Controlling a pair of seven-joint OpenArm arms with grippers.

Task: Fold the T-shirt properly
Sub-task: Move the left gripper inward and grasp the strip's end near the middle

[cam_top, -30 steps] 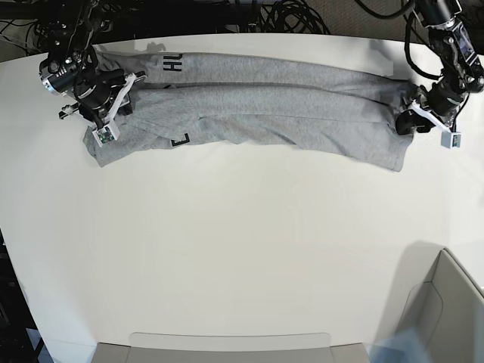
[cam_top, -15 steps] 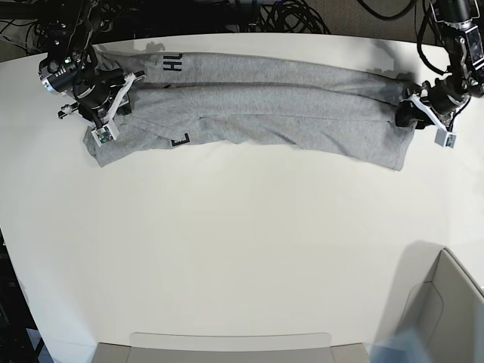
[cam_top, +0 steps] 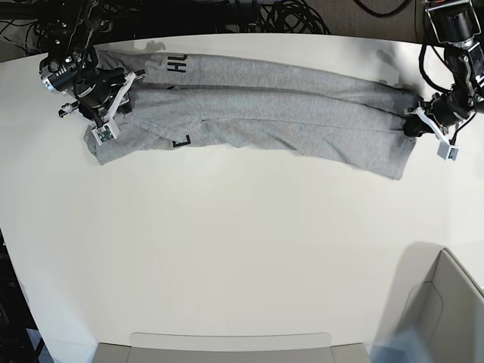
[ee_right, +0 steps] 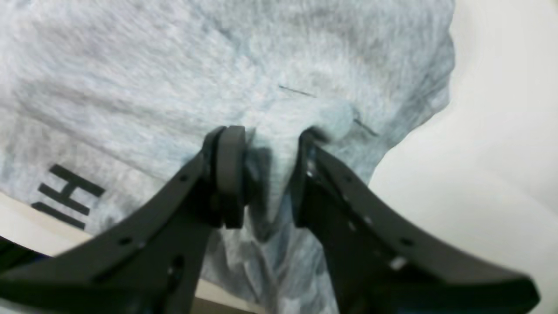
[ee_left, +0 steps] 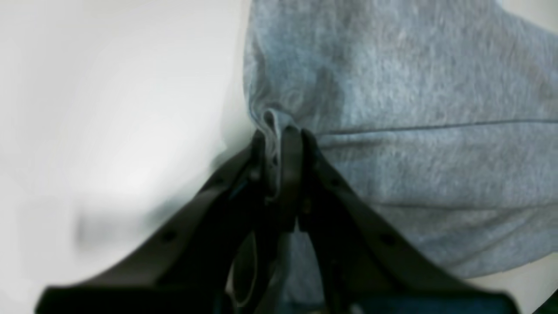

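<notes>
The heather-grey T-shirt [cam_top: 265,106] lies folded into a long band across the far side of the white table [cam_top: 227,242], with black lettering [cam_top: 178,65] near its left end. At the band's right end my left gripper [cam_top: 411,123] is shut on a thin fold of the hem; the left wrist view shows its jaws pinching that grey T-shirt [ee_left: 414,87] edge at the left gripper [ee_left: 274,150]. My right gripper [cam_top: 121,97] holds the left end. In the right wrist view the right gripper [ee_right: 266,148] clamps a thick bunch of T-shirt [ee_right: 174,65] cloth.
A grey box [cam_top: 446,310] stands at the near right corner of the table. A flat grey tray [cam_top: 227,344] sits at the near edge. Black cables [cam_top: 287,15] hang behind the far edge. Bare white tabletop fills the middle.
My left gripper has shut on the shirt's right end and moved slightly right and nearer, drawing the cloth taut. The right arm has stayed still.
</notes>
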